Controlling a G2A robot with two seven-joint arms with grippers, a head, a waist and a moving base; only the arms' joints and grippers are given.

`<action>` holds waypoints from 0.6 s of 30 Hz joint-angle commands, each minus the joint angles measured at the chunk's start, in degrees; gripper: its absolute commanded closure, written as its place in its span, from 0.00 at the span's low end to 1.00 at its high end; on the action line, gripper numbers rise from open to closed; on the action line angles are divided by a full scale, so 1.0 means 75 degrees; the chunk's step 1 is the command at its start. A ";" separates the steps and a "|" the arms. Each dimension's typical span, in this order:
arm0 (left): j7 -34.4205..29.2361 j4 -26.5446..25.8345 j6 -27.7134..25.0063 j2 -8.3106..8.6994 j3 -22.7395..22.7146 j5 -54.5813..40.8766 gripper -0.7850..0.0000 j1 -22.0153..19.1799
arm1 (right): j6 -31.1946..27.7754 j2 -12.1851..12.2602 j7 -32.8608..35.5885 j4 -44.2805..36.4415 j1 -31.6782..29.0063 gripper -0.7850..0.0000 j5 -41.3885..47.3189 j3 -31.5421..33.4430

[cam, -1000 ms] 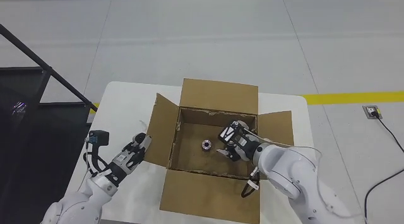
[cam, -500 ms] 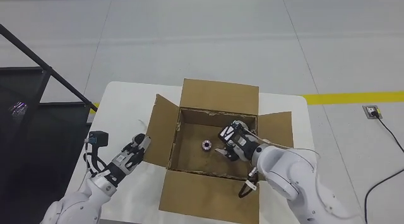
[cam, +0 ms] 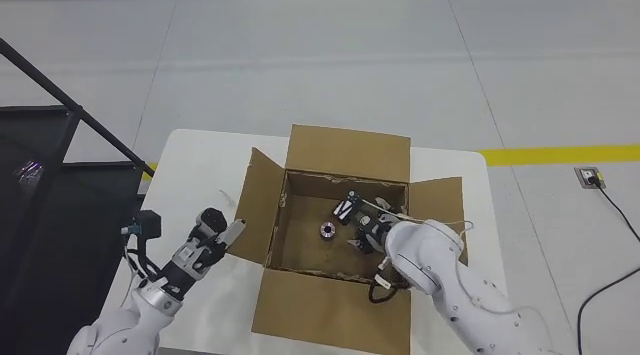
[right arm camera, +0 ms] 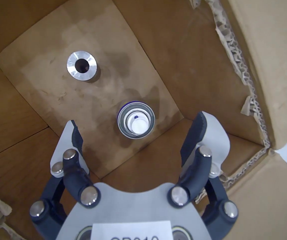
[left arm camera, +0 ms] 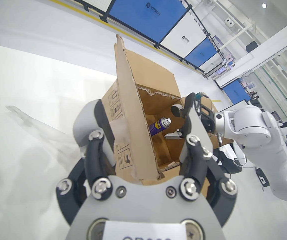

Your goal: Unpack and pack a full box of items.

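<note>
An open cardboard box (cam: pixel 345 150) stands on the white table (cam: pixel 195 170). On its floor an upright blue spray can (right arm camera: pixel 127 116) with a white nozzle stands beside a short metal cylinder (right arm camera: pixel 82 66) with a bore, also seen from above (cam: pixel 327 230). My right gripper (right arm camera: pixel 136 126) hangs open inside the box, tilted toward the can from the right, its fingers wide on both sides and clear of it. My left gripper (left arm camera: pixel 141 116) is open at the box's left flap (cam: pixel 255 205), whose edge stands between its fingers. From the left wrist the can (left arm camera: pixel 159 126) and right gripper (left arm camera: pixel 181 123) show inside the box.
The box's four flaps are spread outward; the near flap (cam: pixel 330 310) overhangs the table's front. Torn corrugated edges (right arm camera: pixel 233 46) line the inner rim. A clear plastic strip (left arm camera: pixel 33 128) lies on the table left of the box. Bare table lies to the left and behind.
My right gripper has shifted left inside the box, toward the metal cylinder's side. The left wrist has turned and drawn slightly back beside the left flap.
</note>
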 commanded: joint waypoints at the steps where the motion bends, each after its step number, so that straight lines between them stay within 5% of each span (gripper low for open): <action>1: 0.0222 -0.0011 -0.0096 0.0000 -0.0005 0.0049 0.00 0.0064 | 0.0015 -0.0050 0.0035 0.0236 0.0152 0.00 0.0091 -0.0057; 3: 0.0430 -0.0012 -0.0176 0.0000 -0.0019 0.0102 0.00 0.0120 | 0.0017 -0.0098 0.0027 0.0473 0.0271 0.00 0.0189 -0.0104; 5: 0.0604 -0.0021 -0.0284 0.0001 -0.0026 0.0146 0.00 0.0161 | 0.0024 -0.0142 -0.0017 0.0722 0.0370 0.10 0.0315 -0.0123; 7: 0.0700 -0.0016 -0.0337 0.0005 -0.0023 0.0181 0.00 0.0188 | 0.0020 -0.0181 -0.0025 0.0987 0.0485 0.51 0.0407 -0.0131; 9: 0.0778 -0.0006 -0.0378 0.0009 -0.0017 0.0202 0.00 0.0200 | -0.0031 -0.0226 -0.0021 0.1226 0.0584 0.56 0.0566 -0.0156; 11: 0.0811 0.0005 -0.0392 0.0014 -0.0006 0.0216 0.00 0.0205 | -0.0088 -0.0254 -0.0030 0.1348 0.0644 0.72 0.0638 -0.0172; 13: 0.0842 0.0019 -0.0416 0.0018 0.0003 0.0222 0.00 0.0202 | -0.0181 -0.0272 -0.0030 0.1385 0.0659 0.98 0.0772 -0.0160; 18: 0.0803 0.0109 -0.0439 0.0034 0.0033 0.0183 0.00 0.0122 | -0.0239 -0.0270 0.0080 0.1258 0.0631 1.00 0.0856 -0.0050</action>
